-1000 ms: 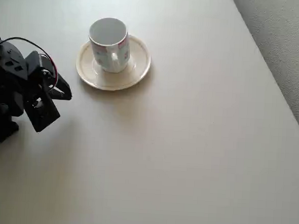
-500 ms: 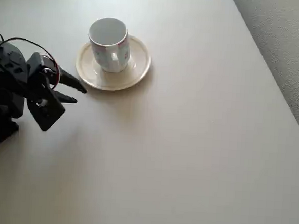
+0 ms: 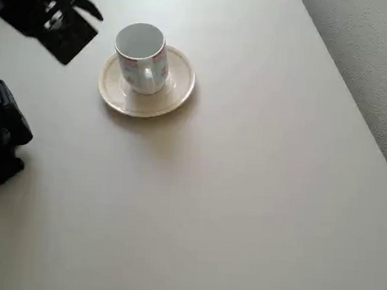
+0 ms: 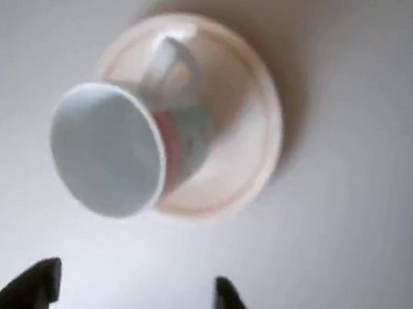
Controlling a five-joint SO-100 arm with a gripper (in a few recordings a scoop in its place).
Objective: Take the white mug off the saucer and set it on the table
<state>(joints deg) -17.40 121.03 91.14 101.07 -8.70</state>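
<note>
White mug (image 3: 142, 55) stands upright on the saucer (image 3: 177, 91), untouched, toward the upper left of the table (image 3: 243, 187) in the overhead view. Half a second ago my gripper (image 4: 134, 299) sat low beside the saucer; now it has swung up to the left of the mug, fingers (image 4: 39, 285) spread apart with nothing between them. To my mind that lines me up to descend on the mug.

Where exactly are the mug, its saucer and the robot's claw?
white mug (image 3: 141, 53), overhead view, on its side wall.
saucer (image 3: 177, 85), overhead view, on its bare rim.
gripper (image 4: 135, 295), wrist view, midway between the fingertips.
</note>
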